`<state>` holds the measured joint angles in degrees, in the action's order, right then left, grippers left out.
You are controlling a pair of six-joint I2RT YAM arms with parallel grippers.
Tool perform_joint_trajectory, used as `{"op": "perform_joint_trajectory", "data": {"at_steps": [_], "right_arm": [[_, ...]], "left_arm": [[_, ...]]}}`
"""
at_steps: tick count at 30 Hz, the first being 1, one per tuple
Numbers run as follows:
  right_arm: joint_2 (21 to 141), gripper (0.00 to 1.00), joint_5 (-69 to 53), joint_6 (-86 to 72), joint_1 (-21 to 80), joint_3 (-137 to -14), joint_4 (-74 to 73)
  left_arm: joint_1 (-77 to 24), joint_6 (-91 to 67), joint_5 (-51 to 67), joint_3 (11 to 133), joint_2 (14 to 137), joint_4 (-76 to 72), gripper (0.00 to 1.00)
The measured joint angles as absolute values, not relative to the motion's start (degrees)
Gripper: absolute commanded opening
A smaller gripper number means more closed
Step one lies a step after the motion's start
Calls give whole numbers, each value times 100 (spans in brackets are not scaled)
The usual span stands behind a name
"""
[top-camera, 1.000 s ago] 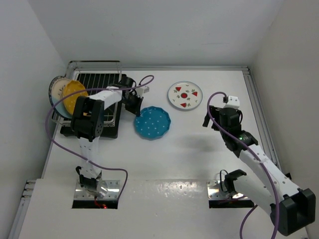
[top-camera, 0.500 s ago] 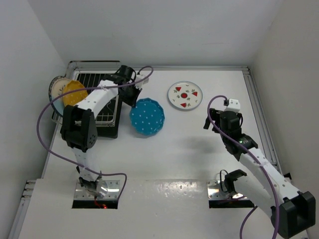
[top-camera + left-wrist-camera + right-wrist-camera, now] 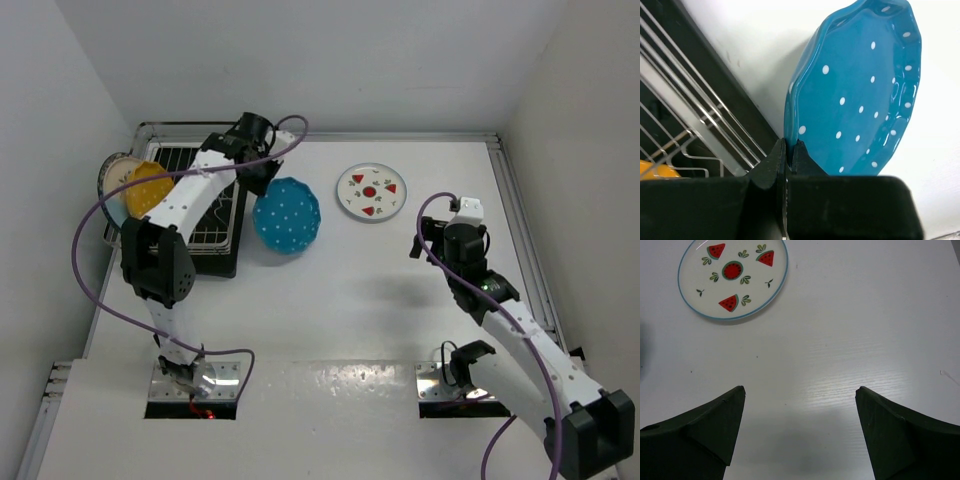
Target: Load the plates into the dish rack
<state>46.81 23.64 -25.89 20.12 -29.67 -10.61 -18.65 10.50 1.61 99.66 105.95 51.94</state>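
Observation:
My left gripper (image 3: 262, 182) (image 3: 788, 145) is shut on the rim of the blue white-dotted plate (image 3: 288, 215) (image 3: 860, 95) and holds it tilted on edge just right of the dish rack (image 3: 200, 205) (image 3: 685, 105). A yellow dotted plate (image 3: 147, 188) and two more plates (image 3: 115, 178) stand at the rack's left end. The white plate with red fruit shapes (image 3: 370, 191) (image 3: 733, 277) lies flat on the table. My right gripper (image 3: 432, 240) (image 3: 800, 390) is open and empty, hovering to the near right of that plate.
The rack sits on a black drip tray (image 3: 222, 262) in the table's back left corner, close to the left wall. A raised rail (image 3: 505, 190) runs along the table's right edge. Purple cables loop off both arms.
My left gripper has lifted the blue dotted plate, tipped it further up on edge and carried it back and left toward the rack. The right arm has stayed in place.

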Motion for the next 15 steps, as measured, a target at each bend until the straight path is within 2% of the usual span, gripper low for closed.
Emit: {"op": "perform_joint_trajectory", "data": {"at_steps": [7,15], "right_arm": [[4554,90,2370,-2589,2012,-2967,-1052],[4348,89,2403,-2593,2012,-2912,-1066]], "left_arm": [[-1890,1050,-10,10801,10556,5236,0],[-1822,1396,-1295,11948,10551,5457,0]]}}
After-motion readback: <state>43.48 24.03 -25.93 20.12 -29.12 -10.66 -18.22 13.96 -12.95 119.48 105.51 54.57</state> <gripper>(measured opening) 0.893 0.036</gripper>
